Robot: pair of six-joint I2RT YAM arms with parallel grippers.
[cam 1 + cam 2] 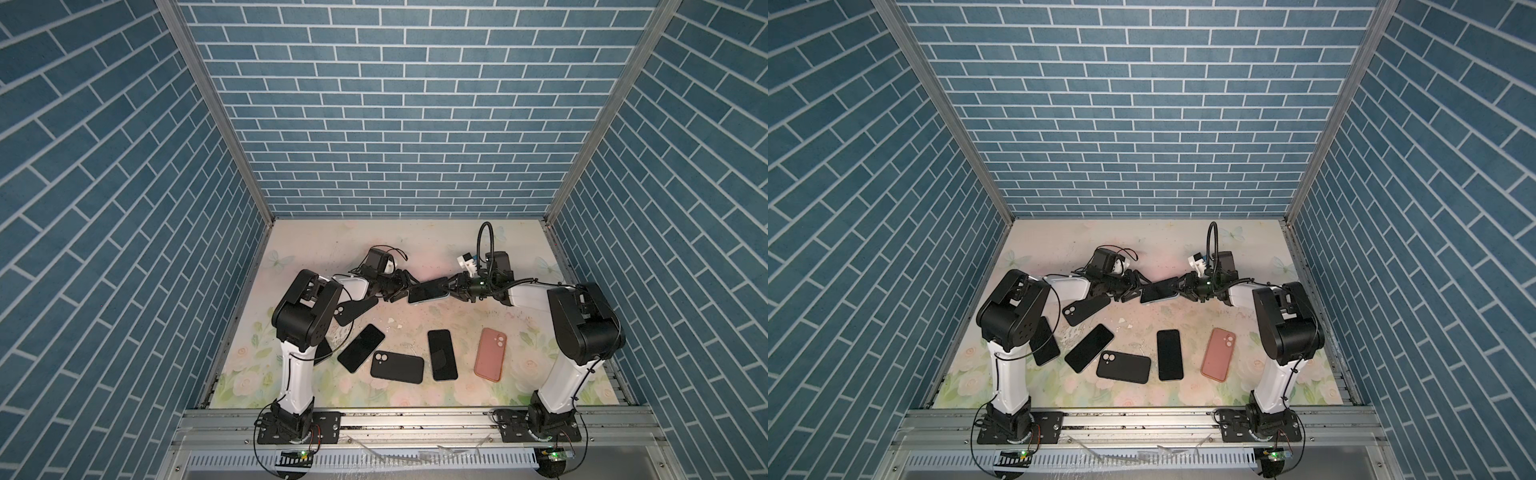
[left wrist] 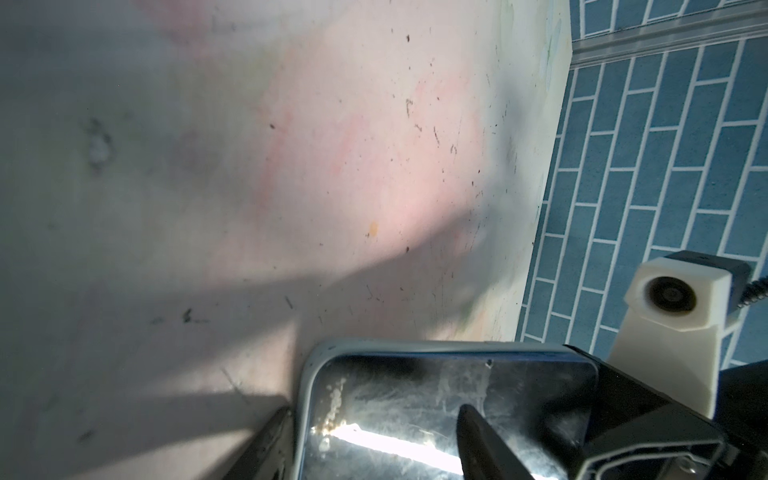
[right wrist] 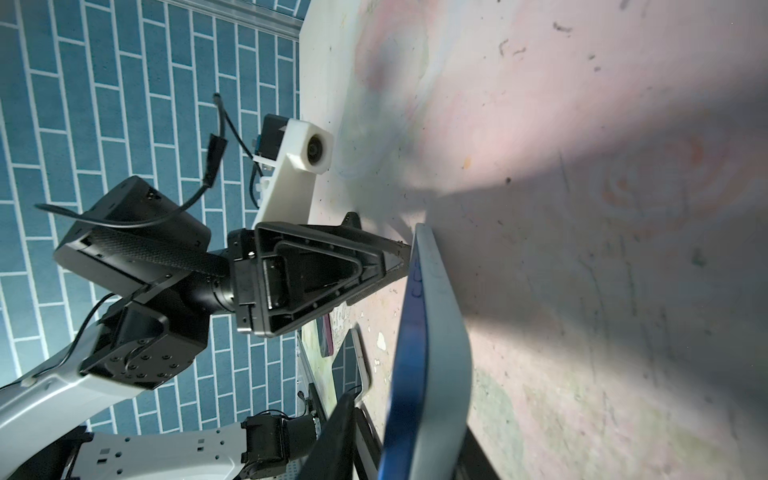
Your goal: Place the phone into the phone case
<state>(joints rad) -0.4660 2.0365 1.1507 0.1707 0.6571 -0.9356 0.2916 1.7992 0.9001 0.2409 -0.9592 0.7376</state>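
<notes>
A dark-screened phone (image 1: pixel 426 291) (image 2: pixel 415 399) sits in a pale blue-grey phone case (image 2: pixel 309 374) (image 3: pixel 444 353), tilted just above the mat at the back centre. In the right wrist view the phone's blue side (image 3: pixel 411 353) shows beside the case's back. My left gripper (image 1: pixel 405 289) (image 2: pixel 374 440) is open: one fingertip (image 2: pixel 478 436) lies on the screen, and the other stands off the case's edge. My right gripper (image 1: pixel 446 286) (image 3: pixel 405 449) straddles the opposite end, open, with a gap on the screen side.
On the floral mat (image 1: pixel 519 386) lie a black case (image 1: pixel 397 366), two black phones (image 1: pixel 360 348) (image 1: pixel 442 354) and a pink case (image 1: pixel 491 354). Another black case (image 1: pixel 353 309) lies under the left arm. A further phone (image 1: pixel 1044 343) lies behind that arm. Brick-patterned walls close three sides.
</notes>
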